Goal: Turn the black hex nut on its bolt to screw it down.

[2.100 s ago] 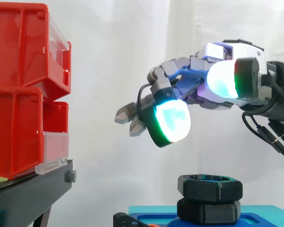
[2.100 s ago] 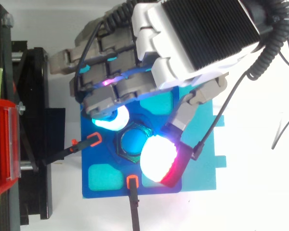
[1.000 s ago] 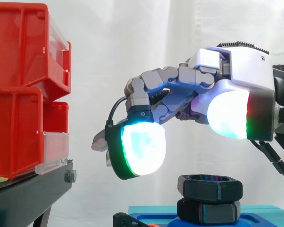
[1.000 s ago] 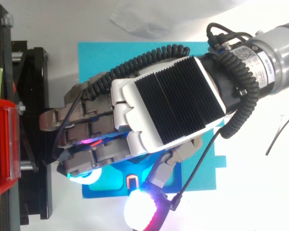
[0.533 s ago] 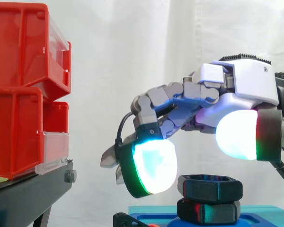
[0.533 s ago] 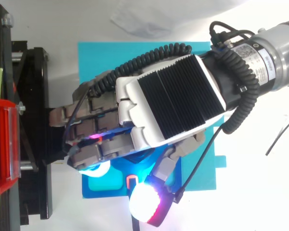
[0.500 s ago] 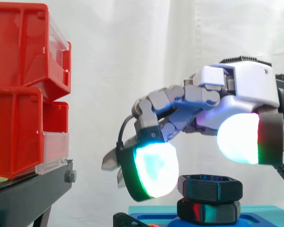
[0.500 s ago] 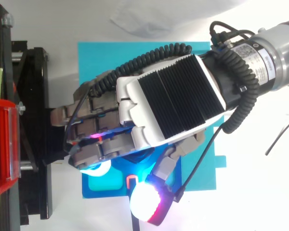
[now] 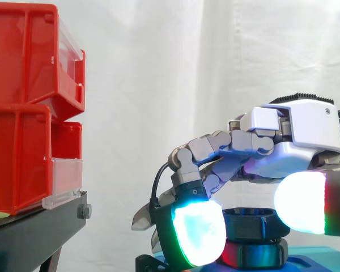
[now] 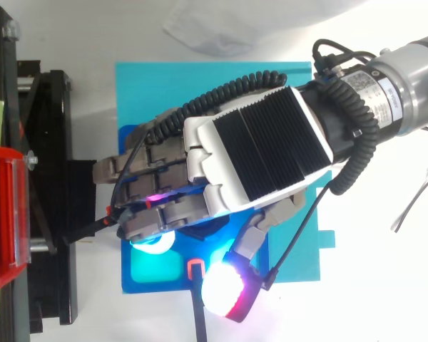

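Note:
The black hex nut (image 9: 255, 222) sits on its bolt above a second black hex piece (image 9: 254, 255), which stands on the blue fixture (image 10: 153, 274). My hand (image 9: 306, 133) hangs low over it, palm down, with its fingers bent downward and spread. In the side view one glowing fingertip pad (image 9: 199, 233) is level with the nut at its left, and the thumb pad (image 9: 300, 203) is at its right. Both pads look nearer the camera than the nut, with no grip showing. From above, the hand (image 10: 257, 153) covers the nut.
Stacked red bins (image 9: 22, 107) stand on the black stand (image 9: 34, 226) at the left. The fixture lies on a cyan plate (image 10: 221, 78), with orange-tipped black clamps (image 10: 195, 268) at its front and left edges. A thin loose cable (image 10: 414, 199) lies at the right.
The hand has come down from above the nut, so its pads now flank the nut at nut height. From above it has shifted toward the fixture's front edge. The nut has not visibly turned.

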